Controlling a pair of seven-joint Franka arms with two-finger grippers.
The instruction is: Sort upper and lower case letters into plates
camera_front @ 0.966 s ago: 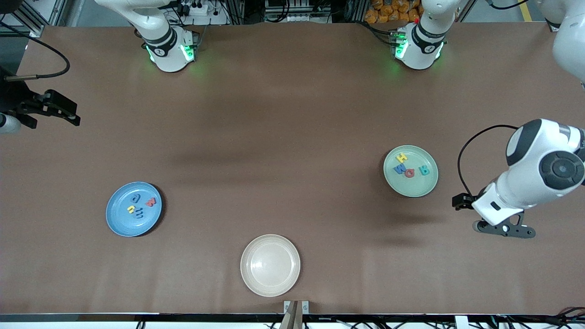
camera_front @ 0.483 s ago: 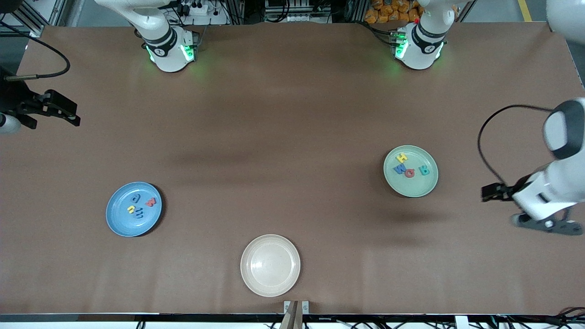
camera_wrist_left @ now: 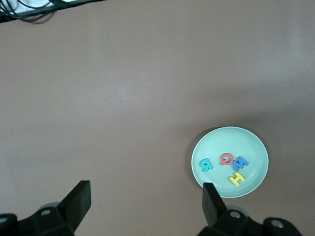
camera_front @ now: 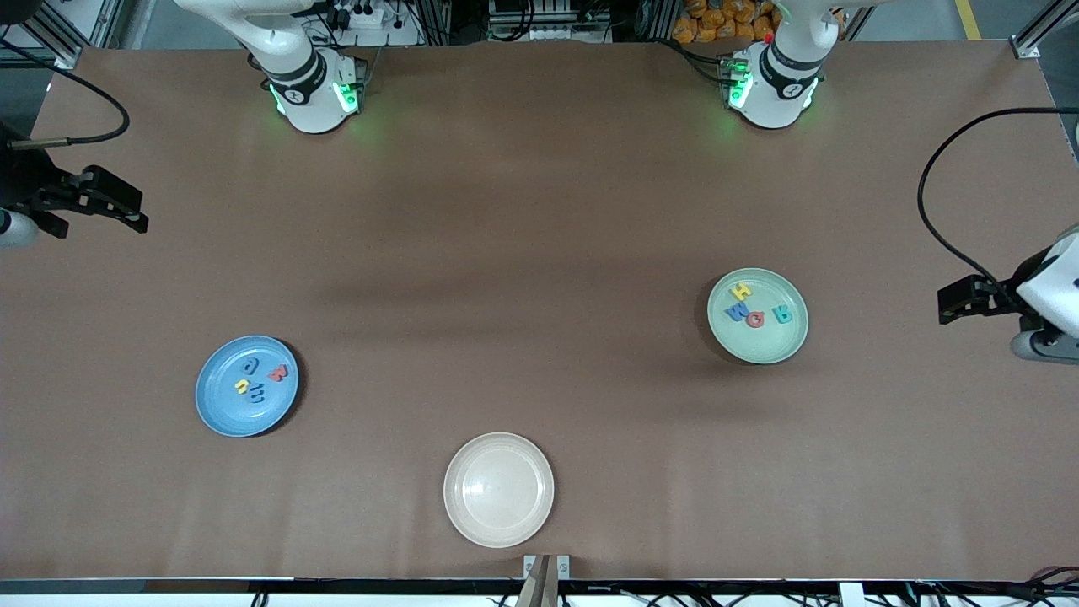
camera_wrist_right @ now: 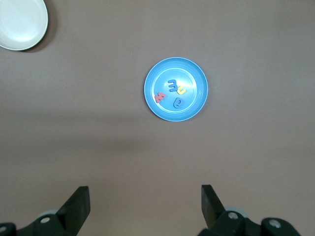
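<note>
Several upper case letters [camera_front: 753, 314] in yellow, blue, red and teal lie in the pale green plate [camera_front: 759, 347] toward the left arm's end of the table. Several lower case letters [camera_front: 257, 381] lie in the blue plate [camera_front: 221, 406] toward the right arm's end. My left gripper [camera_wrist_left: 146, 202] hangs open and empty, high over bare table beside the green plate [camera_wrist_left: 221, 141] and its letters [camera_wrist_left: 227, 159]. My right gripper [camera_wrist_right: 146, 204] is also open and empty, high over bare table, with the blue plate [camera_wrist_right: 193, 73] and its letters [camera_wrist_right: 173, 86] below it.
A cream-beige plate [camera_front: 498, 489] with nothing in it sits near the table's front edge, nearer to the front camera than both other plates. It also shows in the right wrist view as the cream plate [camera_wrist_right: 19, 24]. Both my arms reach in from the table's two side ends.
The left arm has drawn away from beside the green plate toward its own end of the table, almost out of the front view. The right arm and the letters have not moved.
</note>
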